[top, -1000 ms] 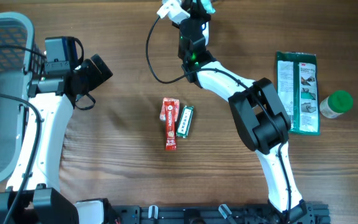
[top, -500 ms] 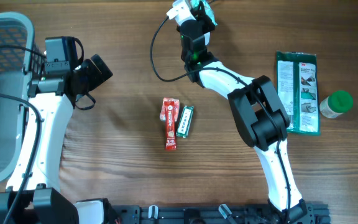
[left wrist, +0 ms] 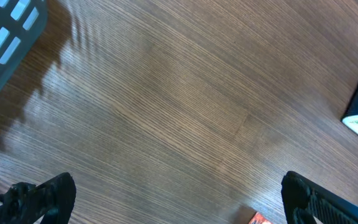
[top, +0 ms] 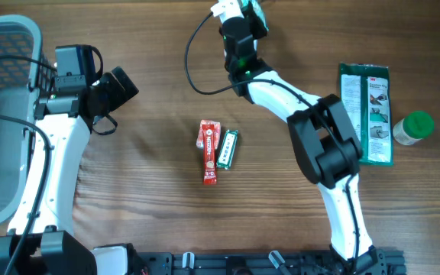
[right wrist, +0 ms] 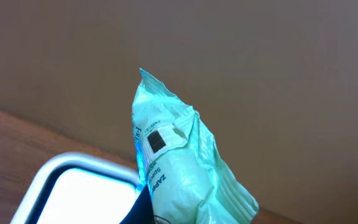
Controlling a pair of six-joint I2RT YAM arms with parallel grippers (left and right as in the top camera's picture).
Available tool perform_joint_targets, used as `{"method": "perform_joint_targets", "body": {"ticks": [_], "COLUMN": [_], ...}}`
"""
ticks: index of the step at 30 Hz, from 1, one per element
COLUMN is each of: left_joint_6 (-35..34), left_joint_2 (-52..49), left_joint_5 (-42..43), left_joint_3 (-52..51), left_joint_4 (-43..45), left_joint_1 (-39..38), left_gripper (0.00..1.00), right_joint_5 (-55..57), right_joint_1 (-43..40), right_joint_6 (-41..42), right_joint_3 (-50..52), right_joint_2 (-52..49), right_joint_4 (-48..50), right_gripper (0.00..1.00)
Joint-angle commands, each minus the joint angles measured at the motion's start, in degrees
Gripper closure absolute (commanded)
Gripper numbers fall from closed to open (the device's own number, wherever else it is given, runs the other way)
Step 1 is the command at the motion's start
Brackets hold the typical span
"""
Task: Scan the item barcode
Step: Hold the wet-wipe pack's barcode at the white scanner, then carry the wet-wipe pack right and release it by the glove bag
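Right gripper [top: 239, 11], clamped on the mint-green packet [right wrist: 180, 163], has shifted slightly rightward. In the right wrist view the packet's long axis runs upward. Left gripper [left wrist: 179, 198] stands wide apart.

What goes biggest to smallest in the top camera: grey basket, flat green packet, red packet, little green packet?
1. grey basket, even though the picture's edge cuts it off
2. flat green packet
3. red packet
4. little green packet
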State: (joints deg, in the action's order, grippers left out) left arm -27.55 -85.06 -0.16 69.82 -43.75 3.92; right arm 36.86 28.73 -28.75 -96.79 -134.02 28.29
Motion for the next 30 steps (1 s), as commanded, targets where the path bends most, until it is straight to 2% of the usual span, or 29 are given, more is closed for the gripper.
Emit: {"method": "perform_joint_targets", "body": {"ticks": [1,4,8,13,16,18,20,24,27,29,30], "left_joint_6": [0.1,0.1,0.1,0.1,0.1,0.1,0.1,0.1,0.1,0.1,0.1], "left_joint_2": [0.5,0.5,0.5,0.5,0.5,0.5,0.5,0.5,0.5,0.5,0.5], "left_joint_5": [-0.6,-0.6,-0.6,-0.6,-0.6,-0.6,-0.6,-0.6,-0.6,-0.6,-0.6], "left_joint_3": [0.5,0.5,0.5,0.5,0.5,0.5,0.5,0.5,0.5,0.5,0.5], "left_joint_4": [0.0,0.0,0.0,0.0,0.0,0.0,0.0,0.0,0.0,0.0,0.0], "left_joint_1": [0.2,0.2,0.2,0.2,0.2,0.2,0.2,0.2,0.2,0.2,0.2], "left_gripper": [0.0,0.0,0.0,0.0,0.0,0.0,0.0,0.0,0.0,0.0,0.0], "right_joint_5": [-2.6,-7.0,-16.0,-26.3,-38.9,-42.4,-41.6,-34.6,-29.5,-28.5,-28.5], "right_joint_1": [0.2,0.0,-1.7,-6.3,-10.2,-12.6,-14.5,-17.8,-20.2,-21.7,-22.4], "right_joint_6": [2.0,4.5,11.5,23.8,24.9,24.9,24.6,25.1,28.2,29.6,31.0], "right_joint_3": [0.0,0.0,0.0,0.1,1.3,3.3,6.3,13.3,17.6,19.8,21.0], "right_joint_2": [11.5,17.3,23.5,24.8,24.3,24.2,24.1,24.1,24.1,24.0,24.0], "right_joint_4": [-1.0,-10.9,-34.7,-63.3,-77.7,-83.6,-86.7,-86.7,-83.7,-80.4,-78.3], "right_gripper": [0.96,0.96,0.96,0.96,0.95,0.95,0.92,0.89,0.96,0.96,0.74]}}
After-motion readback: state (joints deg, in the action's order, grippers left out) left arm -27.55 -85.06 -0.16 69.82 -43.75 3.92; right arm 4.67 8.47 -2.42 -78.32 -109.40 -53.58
